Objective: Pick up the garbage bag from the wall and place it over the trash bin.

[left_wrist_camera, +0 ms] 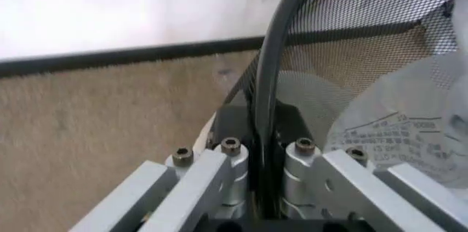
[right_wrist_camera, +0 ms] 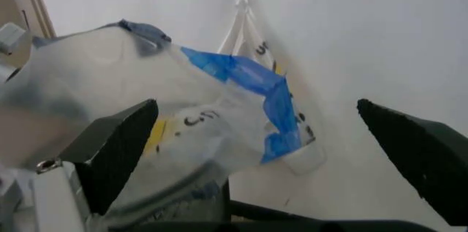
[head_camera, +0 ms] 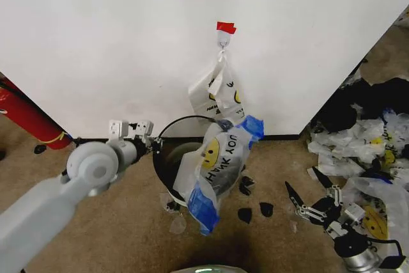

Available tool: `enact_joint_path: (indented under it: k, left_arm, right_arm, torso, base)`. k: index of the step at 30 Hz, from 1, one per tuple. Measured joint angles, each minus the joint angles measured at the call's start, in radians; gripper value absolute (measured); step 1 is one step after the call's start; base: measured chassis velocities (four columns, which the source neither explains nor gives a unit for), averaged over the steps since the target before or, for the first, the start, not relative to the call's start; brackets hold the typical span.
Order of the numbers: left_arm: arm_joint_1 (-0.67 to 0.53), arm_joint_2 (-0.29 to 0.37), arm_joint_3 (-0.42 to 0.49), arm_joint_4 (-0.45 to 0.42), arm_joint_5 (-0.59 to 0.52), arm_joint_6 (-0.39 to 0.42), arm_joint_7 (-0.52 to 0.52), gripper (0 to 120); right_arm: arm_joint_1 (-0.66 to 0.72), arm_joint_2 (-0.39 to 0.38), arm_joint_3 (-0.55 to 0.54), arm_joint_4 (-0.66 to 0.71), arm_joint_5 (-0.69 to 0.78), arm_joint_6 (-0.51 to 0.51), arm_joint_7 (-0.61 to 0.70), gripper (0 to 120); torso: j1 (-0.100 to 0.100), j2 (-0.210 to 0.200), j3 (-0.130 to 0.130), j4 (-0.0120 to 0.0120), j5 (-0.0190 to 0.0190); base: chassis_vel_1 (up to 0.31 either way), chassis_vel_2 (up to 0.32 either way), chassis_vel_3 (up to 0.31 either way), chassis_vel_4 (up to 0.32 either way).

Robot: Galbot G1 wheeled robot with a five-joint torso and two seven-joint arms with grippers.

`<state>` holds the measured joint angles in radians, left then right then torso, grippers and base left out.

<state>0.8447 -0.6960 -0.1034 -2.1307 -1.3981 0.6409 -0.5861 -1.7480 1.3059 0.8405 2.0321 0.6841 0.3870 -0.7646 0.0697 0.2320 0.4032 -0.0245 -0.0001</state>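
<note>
While the left gripper (head_camera: 142, 133) clamps the trash bin (head_camera: 167, 158) rim at nine o'clock, the garbage bag (head_camera: 214, 174) drapes lengthwise over the three o'clock edge, nearer the wide-open right gripper (head_camera: 307, 201).

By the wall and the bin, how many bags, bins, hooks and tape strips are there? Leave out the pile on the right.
Bags: 2 (blue-handled bag on the bin, white bag on the hook)
Bin: 1
Hook: 1
Tape strip: 1
Total: 5

Thin glossy plastic garbage bag (head_camera: 214, 171); black mesh trash bin (left_wrist_camera: 351, 40).
</note>
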Motion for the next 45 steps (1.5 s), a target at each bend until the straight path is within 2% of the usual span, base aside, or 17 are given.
enact_joint_path:
  k: [6,16,26,35,39,41,44,45]
  left_arm:
    - [0.084,-0.055,0.002,-0.011,0.026,-0.052,-0.098,1]
    - [0.158,-0.092,0.002,0.009,0.111,-0.122,-0.154,1]
    - [0.215,-0.155,0.004,0.027,0.163,-0.206,-0.148,1]
    - [0.238,-0.162,0.005,0.024,0.224,-0.21,-0.104,1]
    - [0.267,-0.16,-0.006,0.009,0.268,-0.202,-0.082,15]
    - [0.269,-0.16,-0.007,0.007,0.272,-0.201,-0.081,16]
    - [0.297,-0.148,-0.017,-0.025,0.326,-0.194,-0.056,31]
    - [0.3,-0.146,-0.019,-0.031,0.334,-0.193,-0.052,32]
  right_arm:
    - [0.001,0.0,-0.015,-0.006,-0.016,-0.009,0.002,100]
    - [0.005,-0.009,-0.03,-0.025,-0.02,-0.02,-0.002,100]
    - [0.008,-0.012,-0.039,-0.036,-0.043,-0.02,-0.003,100]
    - [0.007,-0.017,-0.044,-0.038,-0.033,-0.038,0.0,100]
    - [0.013,-0.031,-0.067,-0.058,0.023,-0.074,0.005,100]
    - [0.014,-0.033,-0.07,-0.06,0.03,-0.078,0.005,100]
    - [0.02,-0.065,-0.092,-0.084,0.151,-0.165,-0.029,100]
    - [0.023,-0.072,-0.096,-0.091,0.169,-0.177,-0.035,100]
  torso:
    - [0.0,0.0,0.0,0.0,0.0001]
    - [0.0,0.0,0.0,0.0001,0.0003]
    - [0.0,0.0,0.0,0.0001,0.0002]
    - [0.0,0.0,0.0,-0.0001,0.0001]
    - [0.0,0.0,0.0,0.0,0.0002]
    - [0.0,0.0,0.0,0.0001,0.0002]
    - [0.0,0.0,0.0,0.0,0.0001]
    - [0.0,0.0,0.0,0.0,0.0]
  base:
    - [0.0,0.0,0.0,0.0]
    - [0.0,0.0,0.0,0.0]
    - [0.0,0.0,0.0,0.0]
    - [0.0,0.0,0.0,0.0]
    - [0.0,0.0,0.0,0.0]
    - [0.0,0.0,0.0,0.0]
    - [0.0,0.0,0.0,0.0]
    - [0.0,0.0,0.0,0.0]
